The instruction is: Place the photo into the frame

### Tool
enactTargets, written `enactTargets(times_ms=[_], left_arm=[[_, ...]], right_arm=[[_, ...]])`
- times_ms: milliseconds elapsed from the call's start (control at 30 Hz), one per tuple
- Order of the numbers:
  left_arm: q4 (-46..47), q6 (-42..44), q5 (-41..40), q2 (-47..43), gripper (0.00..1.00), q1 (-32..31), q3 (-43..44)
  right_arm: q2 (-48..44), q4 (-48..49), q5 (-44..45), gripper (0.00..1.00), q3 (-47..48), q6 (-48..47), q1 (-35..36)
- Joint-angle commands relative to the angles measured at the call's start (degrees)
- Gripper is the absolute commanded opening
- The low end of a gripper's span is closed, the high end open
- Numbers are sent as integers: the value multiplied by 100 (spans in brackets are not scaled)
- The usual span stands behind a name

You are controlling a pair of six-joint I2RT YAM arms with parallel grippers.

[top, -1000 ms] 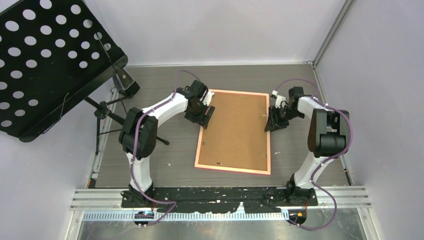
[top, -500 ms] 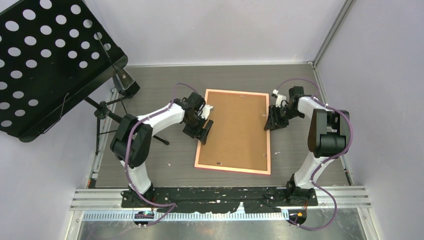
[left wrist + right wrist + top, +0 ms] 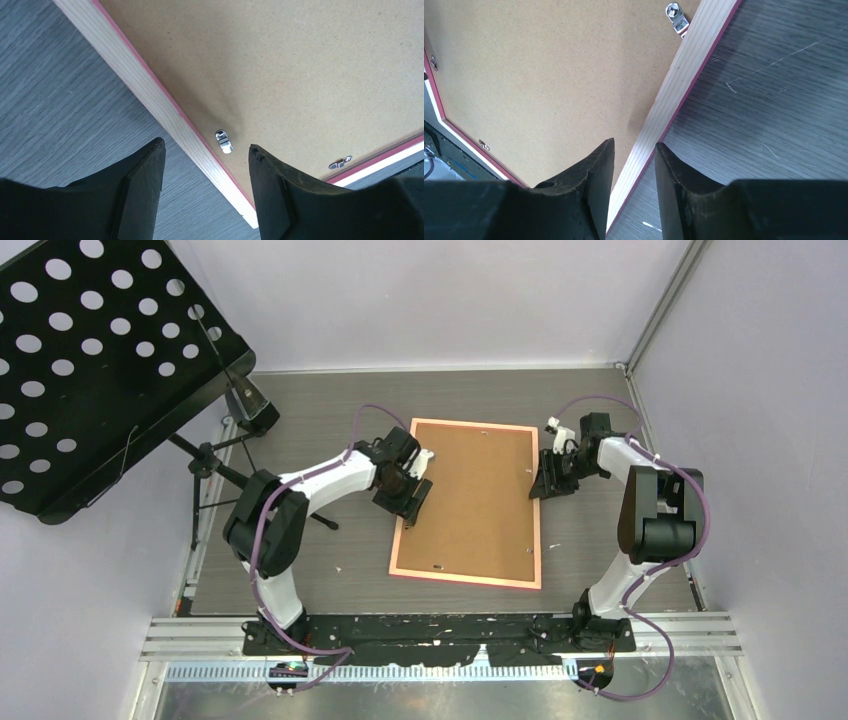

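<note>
Presently flanked on both sides: the frame (image 3: 684, 80), lying flat and back-up on the counter (image 3: 65, 100), squarely between the two end effectors; backing board (image 3: 472, 500) seated inside the pink-edged rail. Left end effector (image 3: 206, 147) released, fingers well parted; poised over the frame's left rail, one finger above bare counter, the other above the board; small metal clip (image 3: 223, 141) just ahead of the gap between the fingertips, on the board beside the rail; second clip (image 3: 341, 162) farther off to that end effector's right, near the frame's corner. Right end effector (image 3: 634, 142) only narrowly parted, with the right rail running straight into the gap between its fingers; inner finger over the board, outer finger over the counter; cannot tell whether pinching the rail or merely hanging over it; another clip (image 3: 676, 16) well ahead of those fingertips, at the rail's inner edge. Black perforated music stand (image 3: 90, 350) far out beyond the left end effector, past the counter's corner.
</note>
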Motion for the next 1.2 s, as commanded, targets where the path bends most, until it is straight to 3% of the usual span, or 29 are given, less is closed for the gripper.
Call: enactTargets(times_ms=[0, 400, 633, 900, 1167], left_arm=[[283, 10, -209, 7, 61, -131, 30], [330, 43, -272, 45, 59, -141, -113], [337, 87, -311, -24, 59, -132, -164], [344, 123, -217, -44, 59, -114, -194], [364, 129, 31, -29, 58, 21, -272]], right_arm=[[-263, 160, -108, 42, -27, 39, 40], [-82, 98, 141, 42, -142, -46, 57], [84, 210, 384, 31, -153, 11, 73], [262, 285, 501, 31, -145, 51, 91], [272, 334, 579, 13, -144, 90, 95]])
